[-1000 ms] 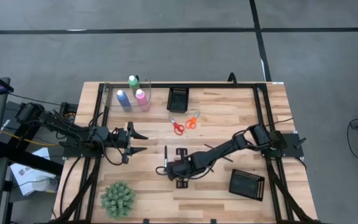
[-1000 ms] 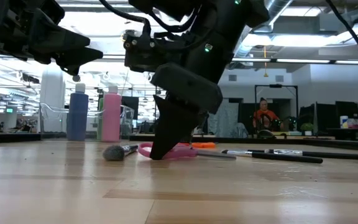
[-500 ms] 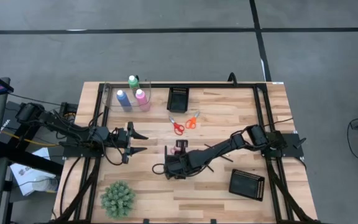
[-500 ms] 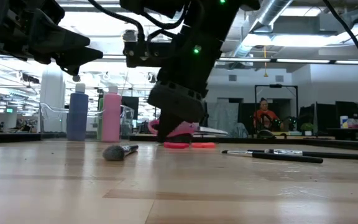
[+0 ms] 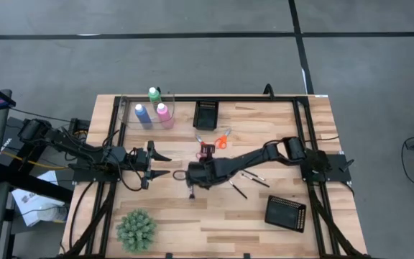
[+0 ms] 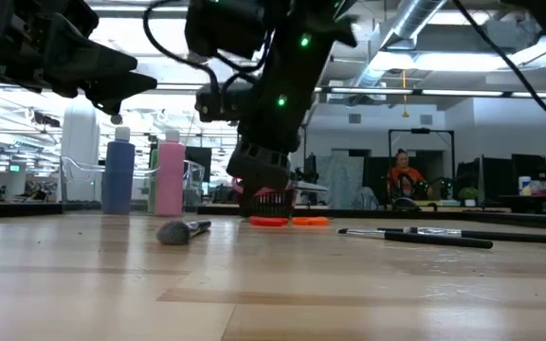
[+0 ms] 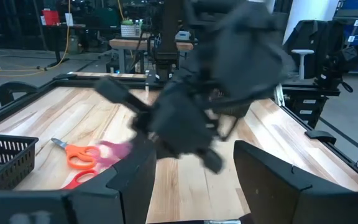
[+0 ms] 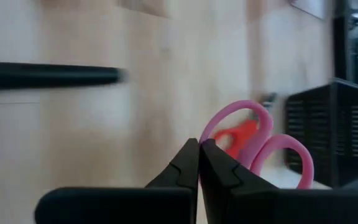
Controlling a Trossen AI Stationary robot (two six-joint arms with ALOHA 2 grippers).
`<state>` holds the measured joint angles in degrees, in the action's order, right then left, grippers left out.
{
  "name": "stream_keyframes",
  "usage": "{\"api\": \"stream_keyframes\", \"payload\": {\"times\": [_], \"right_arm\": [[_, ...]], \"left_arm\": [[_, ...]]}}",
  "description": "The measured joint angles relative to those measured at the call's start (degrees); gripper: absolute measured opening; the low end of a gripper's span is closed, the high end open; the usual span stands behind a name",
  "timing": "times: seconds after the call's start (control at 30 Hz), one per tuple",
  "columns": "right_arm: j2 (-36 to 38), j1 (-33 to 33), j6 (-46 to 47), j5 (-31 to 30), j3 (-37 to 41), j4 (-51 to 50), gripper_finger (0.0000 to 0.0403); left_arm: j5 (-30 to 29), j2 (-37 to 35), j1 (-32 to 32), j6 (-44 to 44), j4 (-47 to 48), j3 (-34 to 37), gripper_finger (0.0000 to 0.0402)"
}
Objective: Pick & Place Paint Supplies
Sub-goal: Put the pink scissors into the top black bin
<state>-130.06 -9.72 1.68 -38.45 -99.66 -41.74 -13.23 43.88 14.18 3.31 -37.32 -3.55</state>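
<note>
Whereas one second earlier it pressed down at lower centre of the table (image 5: pixel 264 216), the right gripper (image 8: pixel 200 163) is now lifted toward frame centre, fingers fully closed on the pink scissors (image 8: pixel 263 144), clear of the surface. The left gripper (image 5: pixel 161 164) hovers at centre-left, jaws apart, holding nothing.

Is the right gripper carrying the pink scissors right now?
Yes, in the right wrist view the right gripper is shut on the pink scissors, whose handle loops stick out beside its fingertips.
</note>
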Motion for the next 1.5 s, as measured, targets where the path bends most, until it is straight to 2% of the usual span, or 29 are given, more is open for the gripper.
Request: {"api": "stream_keyframes", "payload": {"times": [0.3,0.5,0.83,1.0,1.2,1.37,1.5], "right_arm": [[2.91,7.38,-7.13,-1.95,0.0,0.52,0.0],[5.81,13.0,-12.98,-1.16,-0.37,5.98,0.0],[6.63,22.67,-15.41,14.46,-0.14,16.72,0.0],[6.27,26.71,-12.75,22.08,-0.13,20.39,0.0],[6.27,30.18,-10.43,25.77,-0.13,22.86,0.0],[6.22,32.4,-6.56,32.61,-0.13,24.35,0.0],[6.0,33.13,-5.64,32.64,-0.13,23.95,0.0]], "left_arm": [[0.0,0.0,0.0,-0.02,0.0,0.0,0.0209],[0.0,0.0,0.0,-0.02,0.11,0.02,0.0209],[-0.52,-0.01,0.0,-0.35,0.48,0.02,0.0209],[-0.56,0.0,0.0,-0.46,0.47,0.02,0.0209],[-0.74,0.0,0.0,-0.46,0.46,0.02,0.0209],[-0.72,0.0,0.0,-0.43,0.46,0.02,0.0209],[-0.7,-0.01,0.0,-0.14,0.46,0.02,0.0209]]}}
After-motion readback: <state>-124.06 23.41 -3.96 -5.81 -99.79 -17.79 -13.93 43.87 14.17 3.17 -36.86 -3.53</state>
